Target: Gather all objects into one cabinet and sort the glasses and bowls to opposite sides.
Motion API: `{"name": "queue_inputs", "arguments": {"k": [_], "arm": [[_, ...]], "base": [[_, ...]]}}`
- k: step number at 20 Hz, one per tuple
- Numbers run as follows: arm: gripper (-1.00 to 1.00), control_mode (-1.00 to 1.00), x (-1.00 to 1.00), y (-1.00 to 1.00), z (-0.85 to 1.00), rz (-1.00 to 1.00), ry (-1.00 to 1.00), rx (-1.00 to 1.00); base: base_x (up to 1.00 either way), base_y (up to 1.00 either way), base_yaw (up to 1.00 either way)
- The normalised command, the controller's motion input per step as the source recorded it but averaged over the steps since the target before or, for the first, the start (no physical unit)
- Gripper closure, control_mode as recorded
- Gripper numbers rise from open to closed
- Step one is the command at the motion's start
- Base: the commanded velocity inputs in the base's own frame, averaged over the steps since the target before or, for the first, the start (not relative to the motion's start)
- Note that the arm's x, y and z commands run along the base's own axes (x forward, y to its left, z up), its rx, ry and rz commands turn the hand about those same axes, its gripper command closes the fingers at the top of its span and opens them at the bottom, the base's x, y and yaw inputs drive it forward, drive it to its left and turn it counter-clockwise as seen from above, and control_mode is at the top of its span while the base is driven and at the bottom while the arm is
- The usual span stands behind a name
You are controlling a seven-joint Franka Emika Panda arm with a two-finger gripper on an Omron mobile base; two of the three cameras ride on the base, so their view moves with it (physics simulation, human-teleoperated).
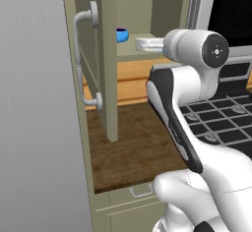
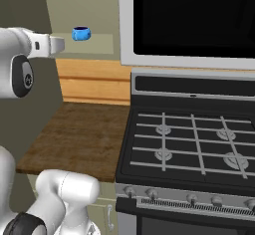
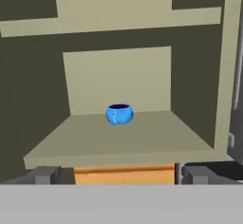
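Wooden countertop runs between a tall grey panel on the left and a black gas stove on the right, with a dark-windowed microwave mounted above the burners. Over the counter, an open sage-green cabinet shows a pale shelf, its door swung out toward the camera with a grey bar handle on it. On that shelf sits the small bright blue bowl, upright and alone, toward the back wall and roughly centred in the hand view. The white arm reaches toward the shelf, and the gripper is level with the shelf's front edge, well short of the bowl. Its two dark fingertips stand spread wide apart with nothing between them.
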Motion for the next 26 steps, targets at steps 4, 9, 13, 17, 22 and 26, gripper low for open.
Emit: {"name": "queue_inputs", "arguments": {"k": [4,9,13,17,22,26], "arm": [[-1.00,-1.00,0.56,0.18,0.00,0.00,0.07,0.00],[-1.00,-1.00,0.55,0.21,0.00,-0.02,0.07,0.00],[-1.00,-1.00,0.44,0.08,-0.19,-0.02,0.00,0.00],[-1.00,-1.00,0.23,0.00,-0.38,-0.03,0.02,0.00],[-1.00,-1.00,0.38,0.00,-0.21,-0.02,0.03,0.00],[-1.00,-1.00,0.48,0.04,-0.06,-0.02,0.04,0.00]], "base": [[0.00,0.00,0.00],[0.00,0.00,0.00],[0.00,0.00,0.00],[0.00,0.00,0.00],[0.00,0.00,0.00],[0.00,0.00,0.00]]}}
